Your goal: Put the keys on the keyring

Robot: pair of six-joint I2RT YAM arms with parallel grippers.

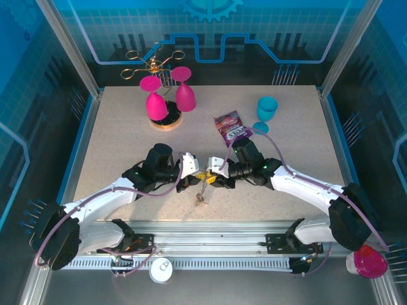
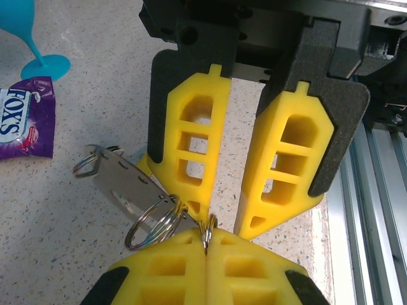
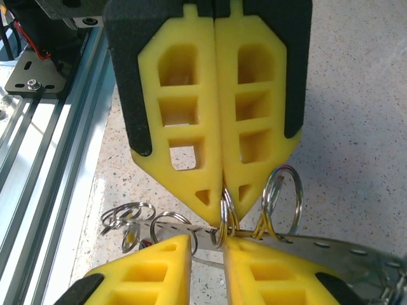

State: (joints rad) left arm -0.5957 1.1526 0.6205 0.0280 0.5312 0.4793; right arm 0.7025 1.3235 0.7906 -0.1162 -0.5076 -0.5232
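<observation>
Between the facing jaws, the thin silver split-ring keyring [image 2: 205, 230] is clenched at the left jaws' tips; the right jaws are parted, so its flat perforated strip [image 2: 124, 175] could be dropped.

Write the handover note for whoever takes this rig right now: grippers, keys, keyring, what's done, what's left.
Left gripper: shut, pinching a small split ring of the keyring.
Right gripper: jaws part open, tips facing the left's, right beside the keyring's flat holed strip.
Keys: probably the small metal cluster hanging below the two grippers; too small to tell keys from rings.
Done: keyring held between the arms.
Left: no threaded key can be confirmed; check, then thread the keys.
</observation>
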